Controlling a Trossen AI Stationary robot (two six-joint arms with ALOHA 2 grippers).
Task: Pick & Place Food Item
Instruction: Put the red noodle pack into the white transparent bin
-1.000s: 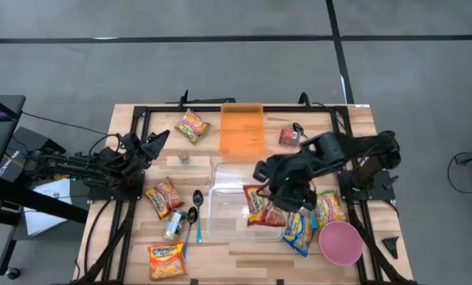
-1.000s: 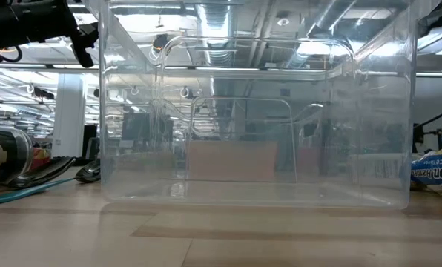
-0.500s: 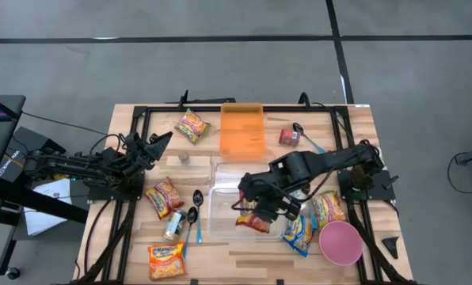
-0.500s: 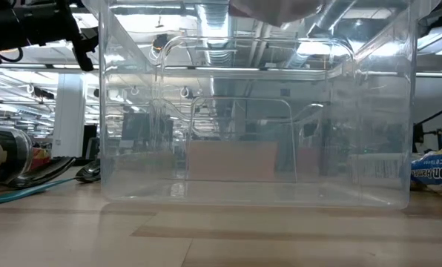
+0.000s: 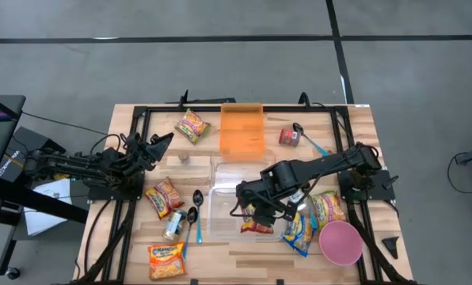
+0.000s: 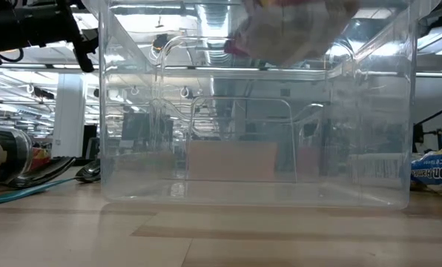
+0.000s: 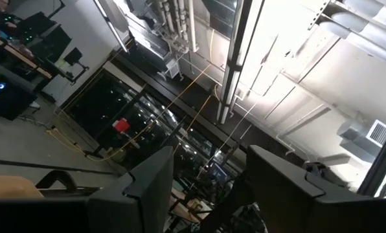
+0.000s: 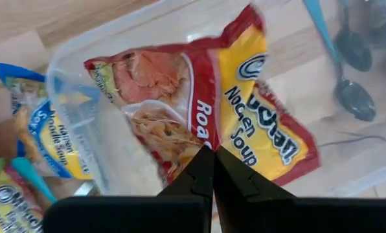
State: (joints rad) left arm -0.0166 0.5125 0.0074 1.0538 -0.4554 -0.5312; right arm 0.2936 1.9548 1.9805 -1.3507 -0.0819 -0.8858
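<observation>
Right gripper (image 5: 254, 215), centre frame, pinches a noodle packet (image 5: 256, 226) above the clear bin (image 5: 220, 214), ready to drop it. Left gripper (image 5: 158, 141), mid-left, waits half-open, empty.

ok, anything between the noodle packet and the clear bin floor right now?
Nothing visible. The right gripper is shut on the red-and-yellow noodle packet, which hangs over the open top of the clear bin. The low view shows the bin bare inside.
</observation>
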